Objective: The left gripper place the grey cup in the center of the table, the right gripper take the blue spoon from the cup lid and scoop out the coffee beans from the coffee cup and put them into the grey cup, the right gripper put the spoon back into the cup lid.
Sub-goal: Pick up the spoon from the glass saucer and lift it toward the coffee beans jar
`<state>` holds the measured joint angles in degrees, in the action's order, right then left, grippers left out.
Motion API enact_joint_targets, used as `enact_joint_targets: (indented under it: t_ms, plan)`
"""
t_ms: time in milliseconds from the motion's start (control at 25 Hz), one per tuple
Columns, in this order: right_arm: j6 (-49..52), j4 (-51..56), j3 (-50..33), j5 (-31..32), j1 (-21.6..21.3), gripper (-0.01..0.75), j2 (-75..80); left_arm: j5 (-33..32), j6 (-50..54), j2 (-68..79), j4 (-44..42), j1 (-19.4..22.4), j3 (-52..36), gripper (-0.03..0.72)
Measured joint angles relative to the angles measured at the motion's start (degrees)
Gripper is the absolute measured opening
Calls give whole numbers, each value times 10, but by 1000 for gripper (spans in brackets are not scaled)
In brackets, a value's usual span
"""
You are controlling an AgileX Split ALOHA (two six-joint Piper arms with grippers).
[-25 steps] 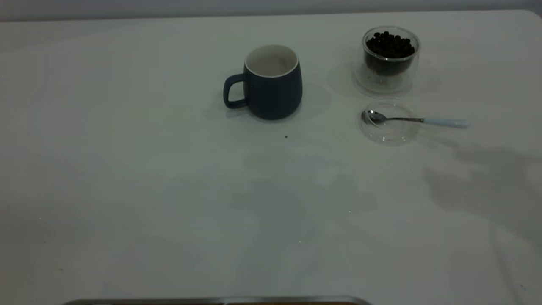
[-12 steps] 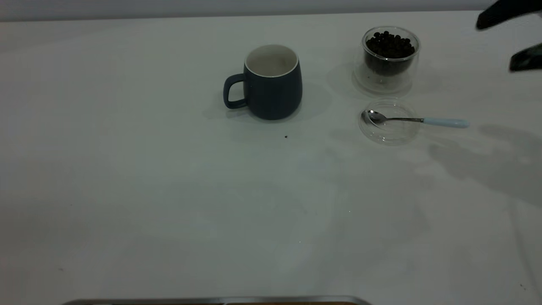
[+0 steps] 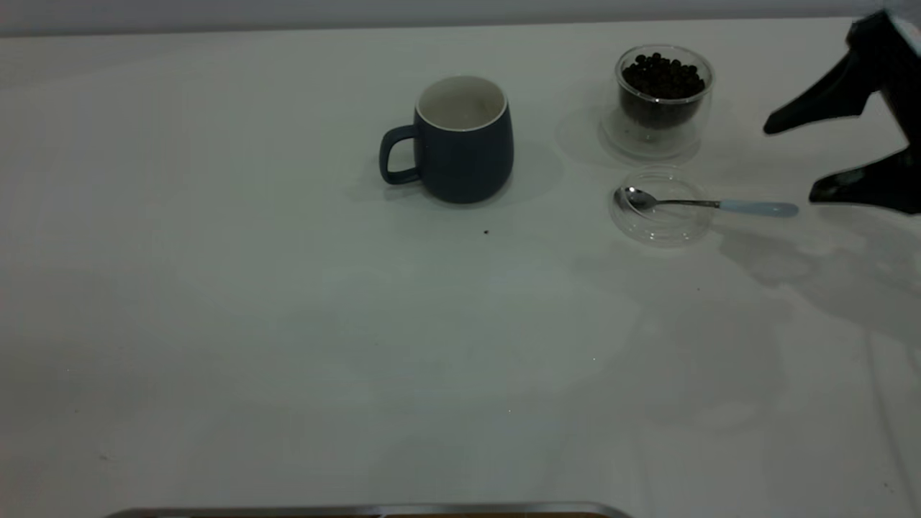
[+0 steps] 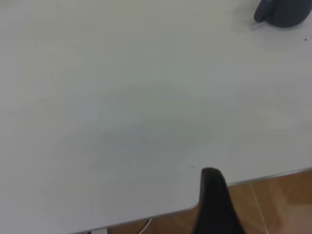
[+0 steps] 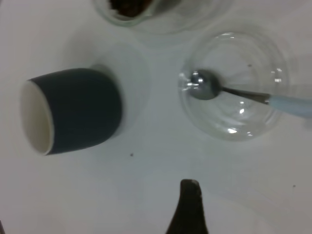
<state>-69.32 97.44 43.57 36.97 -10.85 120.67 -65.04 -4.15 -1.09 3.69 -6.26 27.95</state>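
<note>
Fingers of the right gripper (image 3: 820, 162) stand spread wide at the bench's (image 3: 288, 324) right edge, just beside the pale tip of the blue spoon (image 3: 755, 208), not yet around it. The spoon's steel bowl rests in the cup lid (image 3: 660, 229), its handle sticking out over the rim toward the gripper. Behind the lid stands the coffee cup (image 3: 663, 101), heaped w/ coffee beans (image 3: 663, 75); the grey cup (image 3: 464, 144) sits near bench centre, upright, handle pointing away from the spoon, apparently empty, though its floor is dim.

Left gripper (image 4: 214, 204) is parked off by the near bench edge; only one dark finger shows, but it's open.

Step in hand, by my read: pick up the spoon. Best approach is prob. to come down over the blue handle, not the thin steel neck, one finger each side, and close squarely. A skewed grip could lever the bowl up and flip or drag the light lid. Lift level, clear of the rim, before swinging toward the beans.
</note>
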Motion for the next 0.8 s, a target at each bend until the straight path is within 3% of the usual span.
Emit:
enact_joint_targets:
  t_ms: [440,800]
  plan:
    - [-72,53,24,15,-10,700,106,0,0,0,0,0,0,555]
    - [-100,53,83,69,-15,691,179,0,0,0,0,0,0,555]
